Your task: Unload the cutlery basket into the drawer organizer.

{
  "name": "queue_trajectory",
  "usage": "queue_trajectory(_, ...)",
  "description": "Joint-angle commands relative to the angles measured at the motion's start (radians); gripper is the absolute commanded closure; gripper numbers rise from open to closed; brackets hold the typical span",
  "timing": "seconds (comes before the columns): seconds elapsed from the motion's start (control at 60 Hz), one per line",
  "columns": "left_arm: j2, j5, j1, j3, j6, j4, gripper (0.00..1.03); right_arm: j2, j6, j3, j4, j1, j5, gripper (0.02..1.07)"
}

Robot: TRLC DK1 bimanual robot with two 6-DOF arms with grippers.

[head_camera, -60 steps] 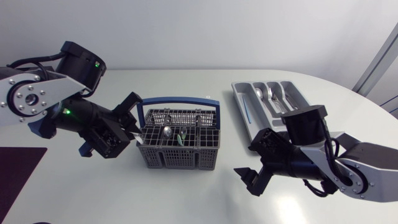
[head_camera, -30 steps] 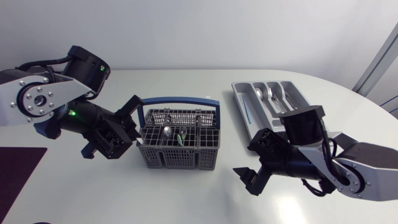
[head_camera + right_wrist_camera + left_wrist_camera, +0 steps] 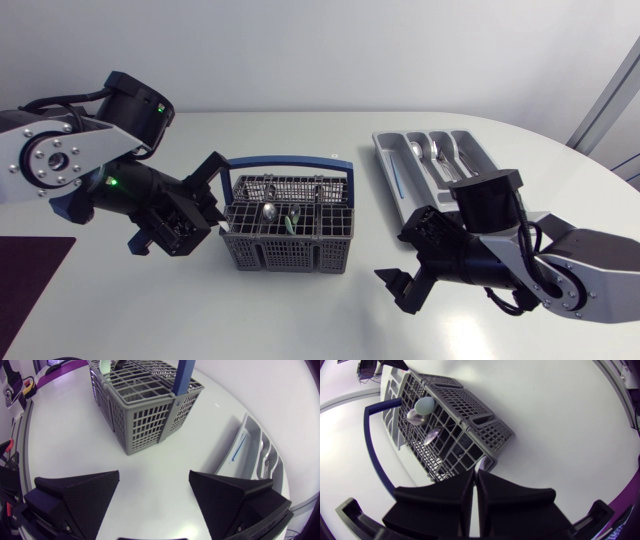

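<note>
The grey cutlery basket (image 3: 290, 240) with a blue handle (image 3: 290, 160) stands mid-table; it shows too in the left wrist view (image 3: 465, 410) and the right wrist view (image 3: 145, 405). Metal spoons (image 3: 268, 211) and a pale green utensil (image 3: 293, 215) stand inside. At the basket's left end my left gripper (image 3: 212, 215) is shut on a thin white handle (image 3: 482, 463) that sticks up at the basket's corner. The grey drawer organizer (image 3: 470, 160) lies at the back right with some cutlery (image 3: 432, 152) in it. Between basket and organizer my right gripper (image 3: 407, 255) is open and holds nothing.
A dark purple mat (image 3: 25, 275) lies at the front left edge. Bare tabletop (image 3: 300, 310) stretches in front of the basket. The organizer (image 3: 250, 455) is ahead and to one side of the right gripper (image 3: 154, 495).
The left gripper's fingers have closed at the basket's left end, and the arm shifted slightly. The right arm has kept still.
</note>
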Motion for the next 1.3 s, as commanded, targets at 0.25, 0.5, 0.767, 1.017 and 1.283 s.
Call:
queue_trajectory(0.25, -0.073, 0.025, 0.008, -0.003, -0.021, -0.034, 0.99, 0.008, -0.015, -0.014, 0.006, -0.006, -0.003, 0.07)
queue_trajectory(0.5, -0.124, 0.034, 0.019, 0.014, -0.028, -0.054, 0.99, -0.009, -0.012, -0.023, 0.006, -0.006, -0.001, 0.07)
queue_trajectory(0.767, -0.161, 0.034, 0.028, 0.040, -0.030, -0.074, 0.99, -0.020, -0.007, -0.025, 0.003, 0.001, 0.002, 0.07)
queue_trajectory(1.017, -0.167, 0.034, 0.028, 0.063, -0.007, -0.099, 0.99, -0.023, -0.005, -0.029, 0.001, 0.003, 0.004, 0.07)
queue_trajectory(1.283, -0.153, 0.034, 0.000, 0.110, 0.019, -0.137, 0.99, -0.024, -0.005, -0.031, 0.003, 0.003, 0.004, 0.07)
